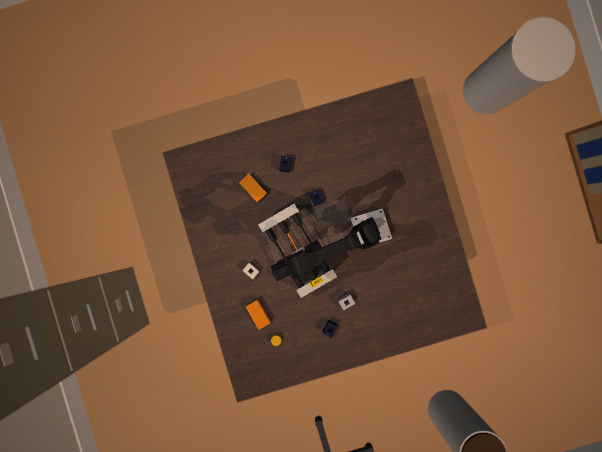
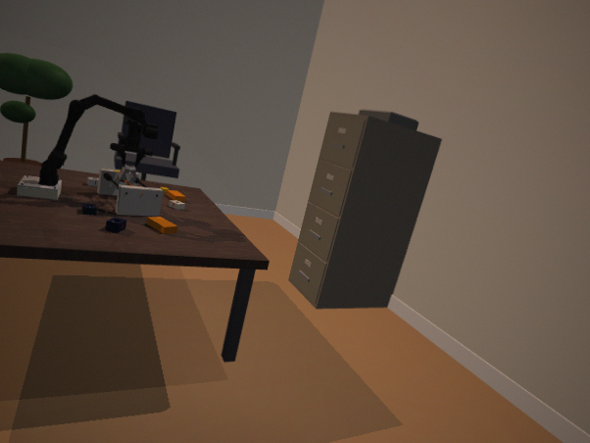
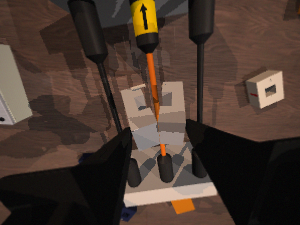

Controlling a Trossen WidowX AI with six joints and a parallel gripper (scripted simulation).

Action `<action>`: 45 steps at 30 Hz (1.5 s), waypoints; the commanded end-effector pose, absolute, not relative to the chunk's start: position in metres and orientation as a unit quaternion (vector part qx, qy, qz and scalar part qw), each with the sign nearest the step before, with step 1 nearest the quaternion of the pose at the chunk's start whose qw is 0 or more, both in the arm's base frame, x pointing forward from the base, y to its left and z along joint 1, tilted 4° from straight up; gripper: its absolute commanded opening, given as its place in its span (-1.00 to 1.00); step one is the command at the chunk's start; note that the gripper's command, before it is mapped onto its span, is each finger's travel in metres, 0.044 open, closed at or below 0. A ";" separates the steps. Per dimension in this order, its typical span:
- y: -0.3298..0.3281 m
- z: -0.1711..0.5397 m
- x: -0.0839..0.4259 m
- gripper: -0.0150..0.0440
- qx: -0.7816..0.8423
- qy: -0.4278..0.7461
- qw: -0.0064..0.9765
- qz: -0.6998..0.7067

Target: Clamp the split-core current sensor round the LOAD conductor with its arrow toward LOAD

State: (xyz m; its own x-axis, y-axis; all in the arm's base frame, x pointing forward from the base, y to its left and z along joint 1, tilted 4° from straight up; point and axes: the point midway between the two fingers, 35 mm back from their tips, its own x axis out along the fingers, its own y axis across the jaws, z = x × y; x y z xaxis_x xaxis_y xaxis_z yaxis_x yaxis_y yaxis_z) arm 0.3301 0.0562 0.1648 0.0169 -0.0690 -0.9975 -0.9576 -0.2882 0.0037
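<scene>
The pincer (image 1: 300,251) (image 2: 131,164) (image 3: 158,127) is partly open, a little over half, with its fingers shut on the sensor (image 1: 298,249) (image 2: 128,173) (image 3: 172,106). The sensor gapes in a V between the fingertips. The orange wire (image 1: 292,241) (image 2: 142,184) (image 3: 152,74) lines up with that gap; whether it sits fully inside cannot be told.

The main risk is squeezing too soon: if the wire is not deep in the gap, the halves could pinch it or close above it. Uneven finger pressure could twist the sensor or make it slip before it latches. The black wires, one to the pincer's left (image 1: 303,232) (image 3: 109,94) and one to its right (image 1: 281,247) (image 3: 200,84), leave limited side room, so a sideways drift could snag a finger. The sensor's own arrow cannot be made out, so a backward fit can't be ruled out. Letting go before the latch catches would leave it loose.

Ahead of the pincer, the wire's yellow band (image 3: 144,18) carries a black arrow pointing away from it, toward the block with the yellow label (image 1: 316,282). The label's lettering is tiny, presumably LOAD. No brand is readable.
</scene>
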 end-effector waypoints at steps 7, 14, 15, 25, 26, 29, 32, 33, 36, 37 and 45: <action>0.057 0.155 0.335 -0.49 -0.592 0.428 0.400 0.553; 0.057 0.144 0.336 -0.49 -0.592 0.428 0.400 0.553; 0.057 0.142 0.336 -0.49 -0.592 0.428 0.400 0.553; 0.056 0.126 0.336 -0.49 -0.592 0.428 0.400 0.553; 0.055 0.124 0.336 -0.49 -0.592 0.428 0.400 0.553; 0.055 0.119 0.336 -0.49 -0.592 0.428 0.400 0.553; 0.055 0.114 0.336 -0.49 -0.592 0.428 0.400 0.553; 0.054 0.113 0.336 -0.49 -0.592 0.428 0.400 0.553; 0.054 0.109 0.335 -0.49 -0.592 0.428 0.400 0.553; 0.054 0.109 0.335 -0.49 -0.592 0.428 0.400 0.553; 0.055 0.114 0.337 -0.49 -0.594 0.427 0.404 0.550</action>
State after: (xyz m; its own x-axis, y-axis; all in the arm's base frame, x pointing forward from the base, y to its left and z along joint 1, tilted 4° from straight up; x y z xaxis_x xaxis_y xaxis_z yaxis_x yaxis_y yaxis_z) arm 0.3369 0.0548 0.1130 0.0289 -0.0629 -0.9976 -0.9508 -0.3098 -0.0080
